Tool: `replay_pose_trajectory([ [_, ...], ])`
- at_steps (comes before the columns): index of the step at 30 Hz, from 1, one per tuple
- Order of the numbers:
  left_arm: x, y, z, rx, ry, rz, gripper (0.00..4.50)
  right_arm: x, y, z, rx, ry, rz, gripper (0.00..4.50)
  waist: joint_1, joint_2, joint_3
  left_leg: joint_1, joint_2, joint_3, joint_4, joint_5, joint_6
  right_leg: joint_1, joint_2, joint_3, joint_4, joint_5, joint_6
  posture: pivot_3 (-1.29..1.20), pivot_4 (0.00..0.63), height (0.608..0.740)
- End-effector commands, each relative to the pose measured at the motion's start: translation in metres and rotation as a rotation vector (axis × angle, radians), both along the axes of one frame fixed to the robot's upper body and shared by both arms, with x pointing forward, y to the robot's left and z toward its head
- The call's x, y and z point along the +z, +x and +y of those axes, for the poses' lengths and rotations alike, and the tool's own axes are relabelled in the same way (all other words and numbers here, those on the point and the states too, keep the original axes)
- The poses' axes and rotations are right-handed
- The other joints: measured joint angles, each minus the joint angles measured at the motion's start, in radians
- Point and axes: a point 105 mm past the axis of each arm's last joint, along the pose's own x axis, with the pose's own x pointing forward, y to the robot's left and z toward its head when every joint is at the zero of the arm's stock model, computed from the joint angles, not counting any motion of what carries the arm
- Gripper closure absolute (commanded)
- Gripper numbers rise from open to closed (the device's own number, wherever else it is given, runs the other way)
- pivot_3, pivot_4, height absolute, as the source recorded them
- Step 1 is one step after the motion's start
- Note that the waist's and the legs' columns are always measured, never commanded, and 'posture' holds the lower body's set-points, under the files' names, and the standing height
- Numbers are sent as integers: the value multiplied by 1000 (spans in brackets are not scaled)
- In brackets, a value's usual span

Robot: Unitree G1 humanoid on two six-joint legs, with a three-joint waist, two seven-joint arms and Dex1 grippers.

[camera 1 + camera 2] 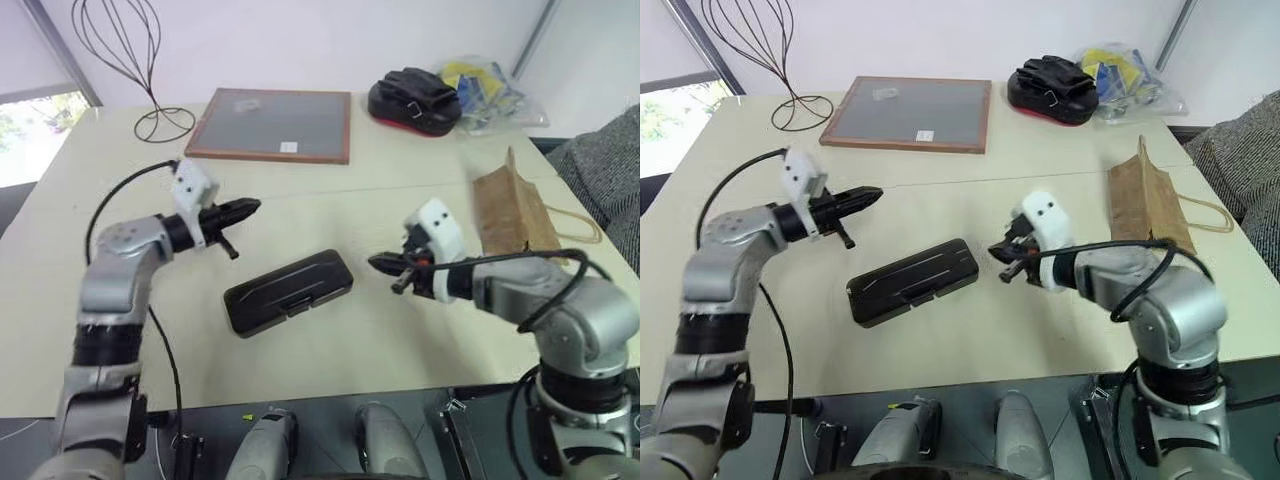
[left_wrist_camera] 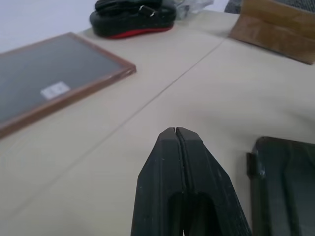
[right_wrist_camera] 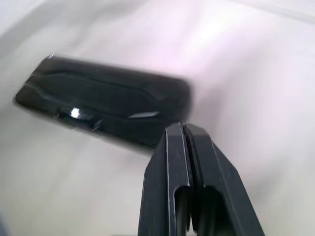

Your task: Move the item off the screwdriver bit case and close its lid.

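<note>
Case, flat black plastic, lay closed between both pincers | left pincer pressed together, empty | right pincer pressed together, empty | crinkled brown paper bag beyond right pincer

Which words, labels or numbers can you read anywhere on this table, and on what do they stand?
None can be read.
Small white sticker on the framed board: too small to read.
Yellow-blue plastic bag: print too blurred to read.
Black case: no lettering visible.

Bare table all round closed screwdriver bit case; approach free from near edge and both sides. Left gripper and right gripper flank case, apart from it. Paper bag well right. Framed board, wire stand, black pouch crowd far edge.
</note>
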Motion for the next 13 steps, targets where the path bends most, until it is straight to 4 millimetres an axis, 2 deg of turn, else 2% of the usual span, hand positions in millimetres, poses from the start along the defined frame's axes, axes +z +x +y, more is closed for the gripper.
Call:
replay_pose_trajectory([
  [1,17,-32,-3,18,-25,-20,4500,23,1,-4,53,6,-101,4468,5,-1,4,0,0,0,0,0,0,0,0,0,0,0,0,0,150,734],
  [8,4,-67,7,133,-74,68,4500,30,1,-5,122,1,-141,4468,29,-3,8,0,0,1,1,0,0,1,-1,0,-1,0,0,0,150,734],
  [13,-7,-82,10,158,-60,106,4500,34,1,8,202,13,-155,4468,32,-4,9,-1,0,2,1,0,0,1,-2,0,-2,0,-1,0,150,734],
])
